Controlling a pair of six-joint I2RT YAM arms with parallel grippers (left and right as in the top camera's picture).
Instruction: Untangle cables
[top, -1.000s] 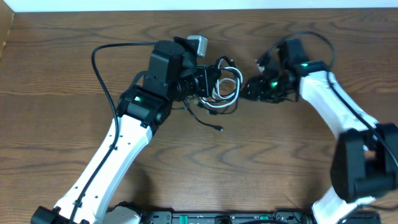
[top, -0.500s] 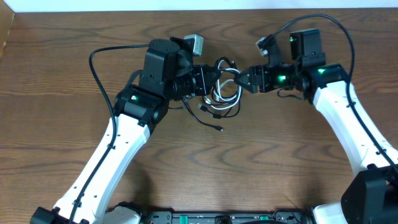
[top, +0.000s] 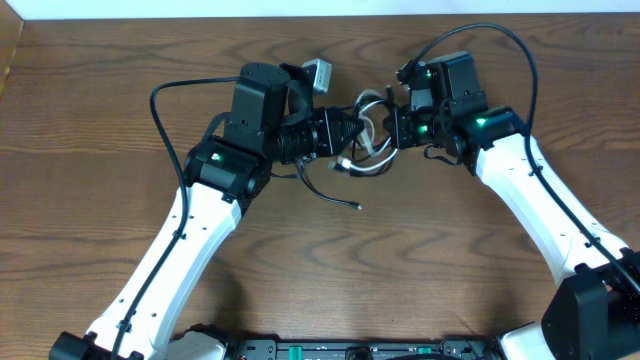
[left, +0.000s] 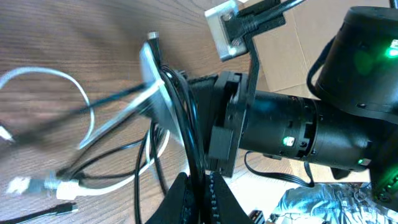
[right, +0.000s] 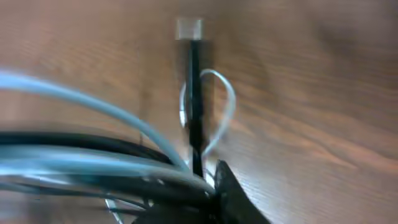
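A tangle of black and white cables (top: 368, 140) hangs between my two grippers over the middle of the wooden table (top: 420, 260). My left gripper (top: 347, 133) is shut on a black cable (left: 181, 112), which runs up from between the jaws at the left gripper (left: 200, 185); white loops (left: 79, 99) trail off to the left. From the other side, my right gripper (top: 393, 128) is shut on a blurred bundle of grey and black cables (right: 106, 165) right at the right gripper (right: 208, 196). A black cable with a pale plug (right: 189, 28) stretches away over the table.
A loose black cable end (top: 345, 200) hangs in the air below the tangle. The left arm's own black lead (top: 160, 110) loops out to the left. A white strip (top: 300, 8) borders the table's far edge. The right arm's body (left: 298, 130) fills the left wrist view.
My right gripper has moved left into the tangle and closed on a bundle of cables. The tangle has shifted slightly up and right. The left gripper kept its grip and place.
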